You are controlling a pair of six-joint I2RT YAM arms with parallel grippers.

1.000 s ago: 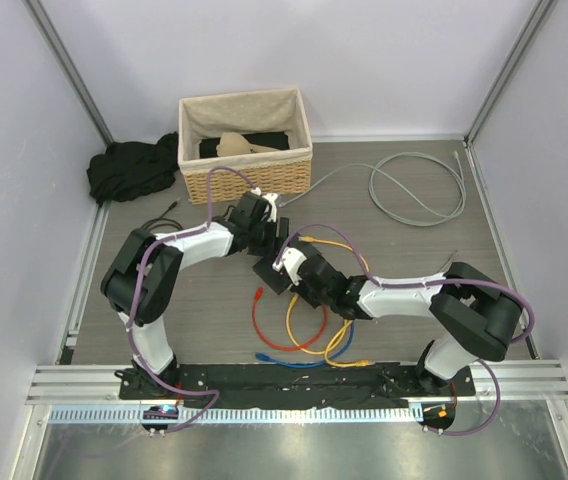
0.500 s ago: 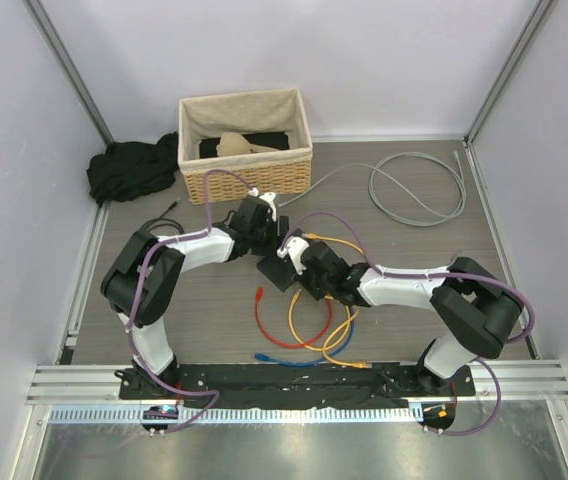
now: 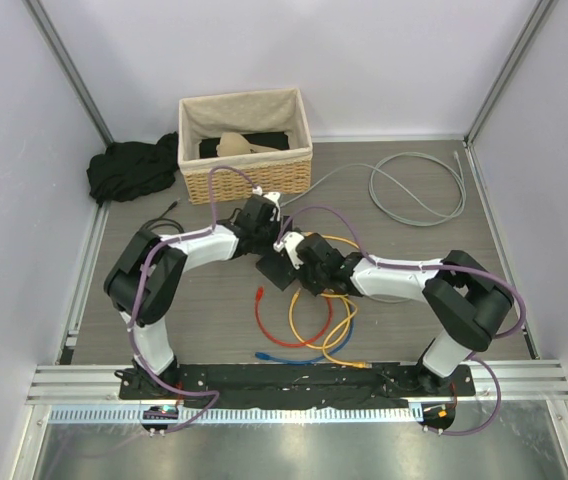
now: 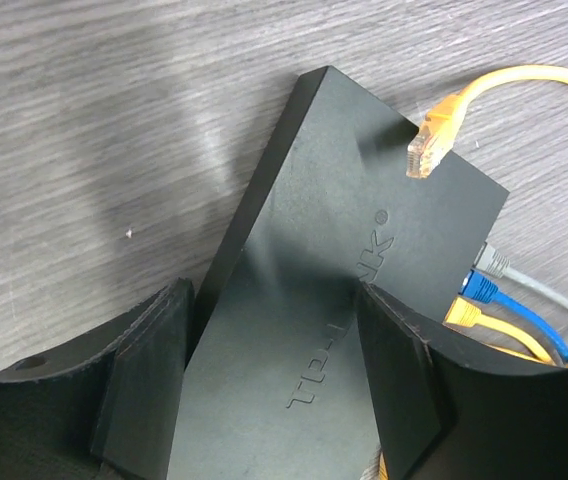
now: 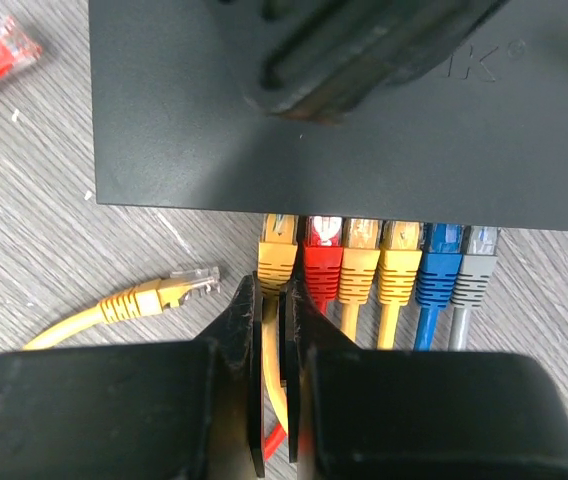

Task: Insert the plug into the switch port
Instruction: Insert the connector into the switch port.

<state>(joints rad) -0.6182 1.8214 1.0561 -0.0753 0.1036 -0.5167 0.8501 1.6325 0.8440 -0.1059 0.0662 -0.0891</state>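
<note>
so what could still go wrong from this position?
Right gripper is pinched on the yellow cable just behind the leftmost yellow plug; retracting while shut could drag that plug out of the switch.
Left gripper only straddles the switch, with gaps visible, so it may skid.
A loose yellow plug lies close by and could snag.

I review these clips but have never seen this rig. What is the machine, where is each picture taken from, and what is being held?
Two white robot arms are bolted at a table's near edge. One picture looks down from above; the other two come from cameras on the wrists. The left pincer straddles a dark TP-Link switch, apparently steadying it. The right pincer is shut on a yellow cable whose plug sits at the leftmost port, beside red, yellow, blue and grey plugs. A loose yellow plug, a wicker basket, a black cloth and a grey cable coil also lie there.
</note>
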